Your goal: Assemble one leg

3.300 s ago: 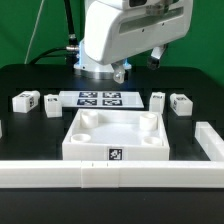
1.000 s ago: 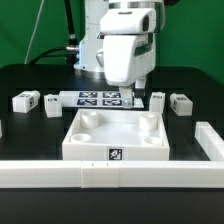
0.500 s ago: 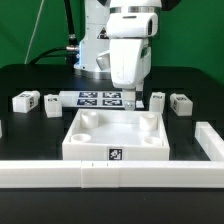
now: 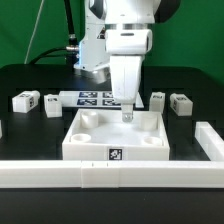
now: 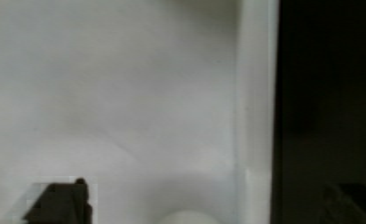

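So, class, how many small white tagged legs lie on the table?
4. Far left leg and inner left leg sit at the exterior view's left; inner right leg and far right leg at its right. The arm may hide others.

Marker board (image 4: 90, 98) partly hidden behind the gripper (image 4: 127, 114), its tags too small to read, wrist view a blurred white surface (image 5: 127, 110), perhaps the tray (image 4: 90, 150) beneath it, fingertips (image 5: 59, 203) cut by the frame edge, white piece (image 4: 2, 128) close to the gripper cropped too

Even, bright light keeps the exterior view fairly sharp; the wrist view is blurred and low-contrast.
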Robot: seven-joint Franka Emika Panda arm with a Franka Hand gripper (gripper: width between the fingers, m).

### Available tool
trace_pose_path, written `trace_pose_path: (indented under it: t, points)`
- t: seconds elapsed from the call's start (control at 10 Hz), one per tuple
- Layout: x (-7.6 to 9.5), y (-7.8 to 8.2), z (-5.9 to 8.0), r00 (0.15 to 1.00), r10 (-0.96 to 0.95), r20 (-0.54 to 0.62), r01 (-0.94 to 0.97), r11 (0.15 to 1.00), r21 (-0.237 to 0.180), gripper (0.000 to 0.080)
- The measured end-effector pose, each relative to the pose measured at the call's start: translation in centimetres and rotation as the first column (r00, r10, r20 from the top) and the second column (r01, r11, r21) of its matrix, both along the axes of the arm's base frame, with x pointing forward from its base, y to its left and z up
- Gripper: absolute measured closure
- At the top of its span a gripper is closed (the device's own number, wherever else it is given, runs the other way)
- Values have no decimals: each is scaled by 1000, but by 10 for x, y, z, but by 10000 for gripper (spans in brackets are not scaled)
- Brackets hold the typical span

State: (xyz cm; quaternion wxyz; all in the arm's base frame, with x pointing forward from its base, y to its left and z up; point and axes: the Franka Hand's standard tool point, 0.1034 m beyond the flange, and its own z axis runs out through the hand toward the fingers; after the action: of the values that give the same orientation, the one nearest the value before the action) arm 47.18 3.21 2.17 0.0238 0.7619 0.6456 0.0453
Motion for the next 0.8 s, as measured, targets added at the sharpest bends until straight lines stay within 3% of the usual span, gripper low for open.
trace_pose_path:
  t: [0.3,0.5,0.6,0.7,0.8]
  points:
    - [-7,-3,-15,1000,-4,-20,4,1000,3,150]
    - [-7,-2,-15,1000,-4,-20,4,1000,3,415]
    - [-7,-2,-15,1000,-4,-20,4,1000,3,415]
    - [-7,-2,-15,1000,-4,-21,4,1000,3,597]
    - [-8,-2,-15,1000,-4,-22,4,1000,3,597]
